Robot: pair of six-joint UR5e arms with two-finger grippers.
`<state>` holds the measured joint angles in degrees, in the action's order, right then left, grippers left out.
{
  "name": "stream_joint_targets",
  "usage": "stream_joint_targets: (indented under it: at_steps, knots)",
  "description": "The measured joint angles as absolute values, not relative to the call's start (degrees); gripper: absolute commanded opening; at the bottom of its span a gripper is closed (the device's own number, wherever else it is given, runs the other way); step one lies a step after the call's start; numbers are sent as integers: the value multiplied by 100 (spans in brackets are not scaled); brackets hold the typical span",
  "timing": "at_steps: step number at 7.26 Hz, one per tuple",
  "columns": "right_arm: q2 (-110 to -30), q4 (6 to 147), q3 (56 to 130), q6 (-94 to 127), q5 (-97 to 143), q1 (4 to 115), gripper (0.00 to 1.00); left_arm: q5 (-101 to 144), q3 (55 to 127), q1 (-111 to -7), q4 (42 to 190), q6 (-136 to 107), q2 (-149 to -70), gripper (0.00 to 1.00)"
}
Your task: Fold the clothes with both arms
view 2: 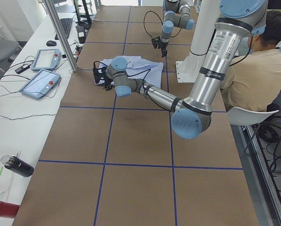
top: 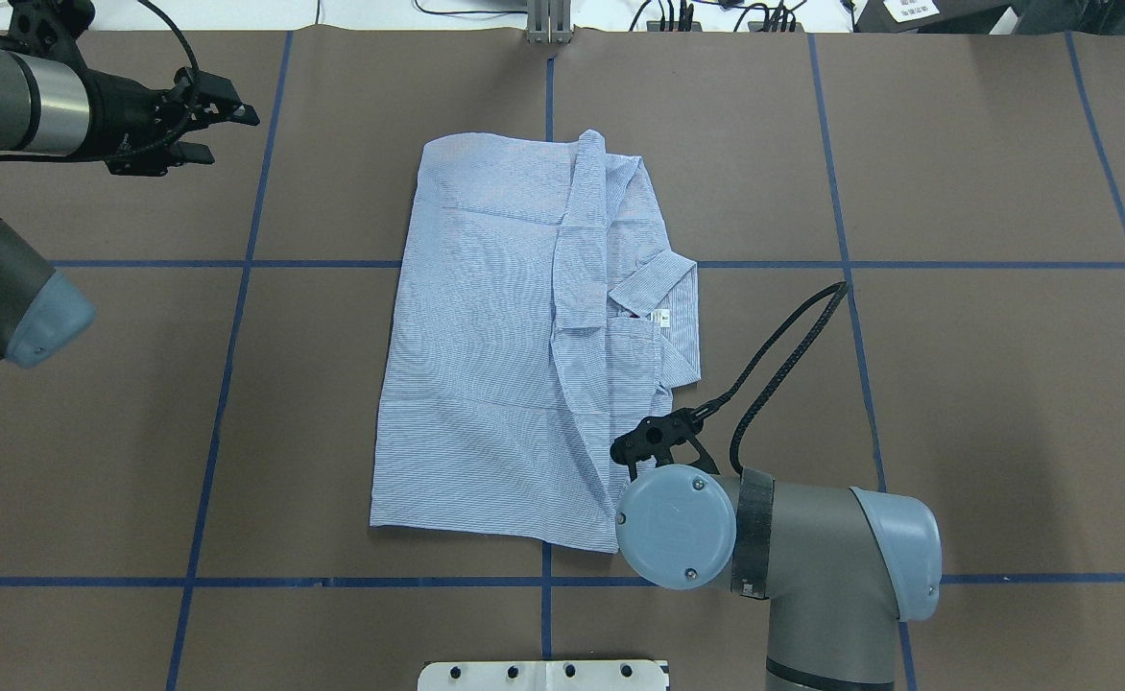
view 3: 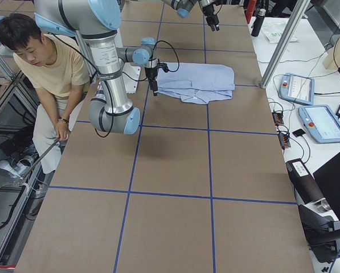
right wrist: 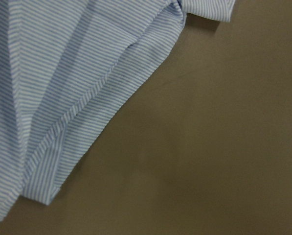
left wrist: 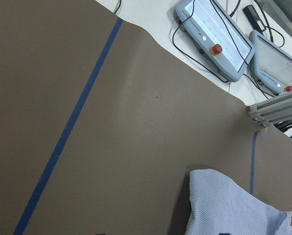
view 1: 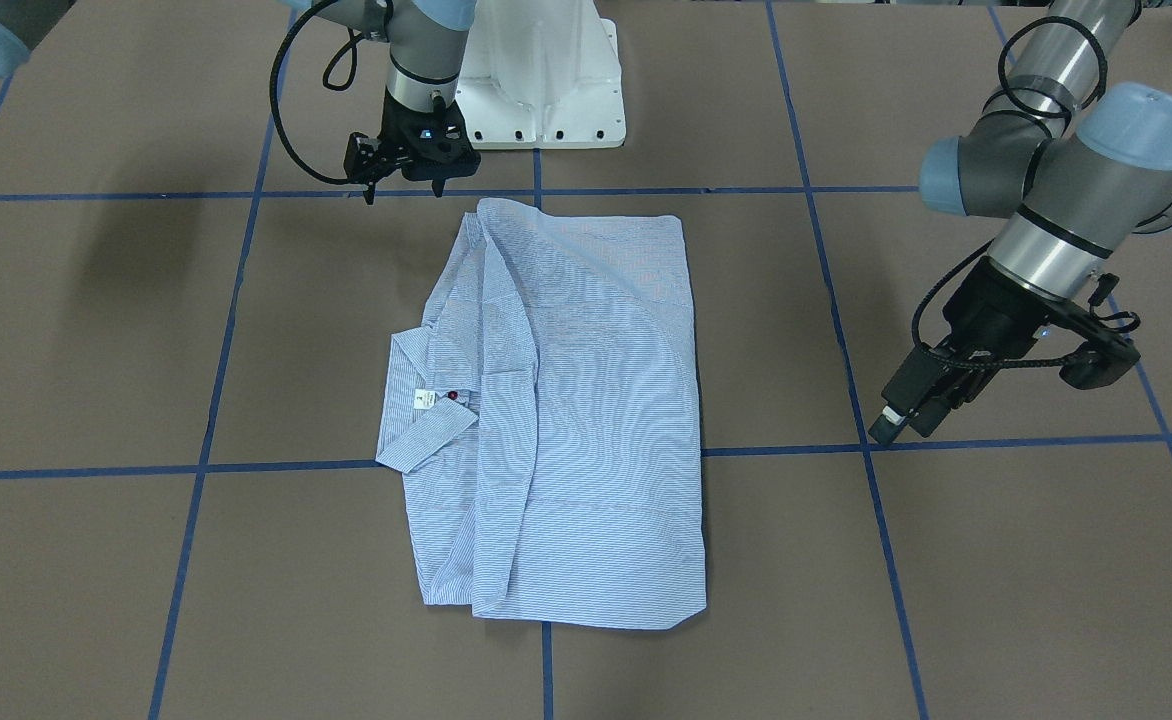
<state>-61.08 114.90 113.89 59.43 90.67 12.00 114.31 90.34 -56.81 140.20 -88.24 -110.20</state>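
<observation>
The light blue pinstriped shirt (view 1: pixel 586 420) lies folded into a long rectangle at the table's middle, collar and white neck label (view 1: pixel 424 399) up on one side; it also shows in the overhead view (top: pixel 486 345). My right gripper (view 1: pixel 403 186) is open and empty, hovering just off the shirt's corner nearest the robot base. In the overhead view the wrist hides it. The right wrist view shows only the shirt's edge (right wrist: pixel 62 73) and brown table. My left gripper (top: pixel 227 134) is open and empty, well off to the shirt's side (view 1: pixel 901 428). The left wrist view shows a shirt corner (left wrist: pixel 234 205).
The white pedestal base (view 1: pixel 541 80) stands at the robot's table edge. Blue tape lines (view 1: pixel 536 465) grid the brown table. Teach pendants (left wrist: pixel 214 34) and an aluminium post (view 2: pixel 60 33) stand along the far edge. A seated person (view 3: pixel 50 62) is beside the base.
</observation>
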Motion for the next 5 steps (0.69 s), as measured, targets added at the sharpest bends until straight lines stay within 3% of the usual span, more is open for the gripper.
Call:
stream_joint_targets:
  at_steps: [2, 5]
  knots:
    - [-5784, 11468, 11185, 5908, 9088, 1423, 100, 11452, 9100, -5708, 13965, -8824, -11020, 82]
    - [-4779, 11081, 9903, 5835, 9110, 1820, 100, 11493, 9256, -5752, 13787, -8819, -10959, 82]
